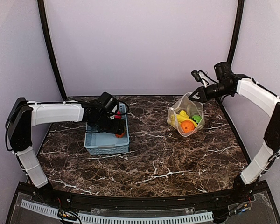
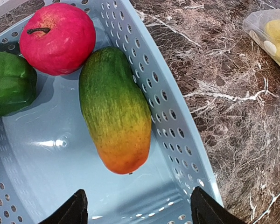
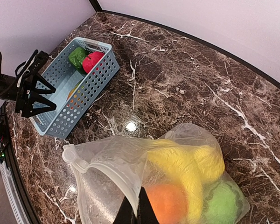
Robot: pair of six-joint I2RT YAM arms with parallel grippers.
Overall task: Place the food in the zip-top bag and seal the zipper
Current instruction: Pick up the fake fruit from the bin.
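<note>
Pinches the mouth edge of the bag (image 3: 100, 198), by the zipper (image 3: 114, 170), in the right pincer (image 3: 135, 212), shut on the plastic. Lifts that edge at the far right of the counter (image 1: 154, 163), likely to hold the mouth agape for more food, with banana (image 3: 186, 163), orange (image 3: 165, 203) and a green piece (image 3: 221, 200) inside. Hangs the left pincer (image 2: 137, 212), fingers apart and gripping nothing, low in the basket (image 2: 168, 116) on the left, well apart from the bag. Faces the mango (image 2: 114, 109) just ahead, in line with the gap and untouched, along the basket's right wall, with apple (image 2: 58, 37) and pepper (image 2: 9, 81) toward the far end. Looks set for a grasp on the mango.
</note>
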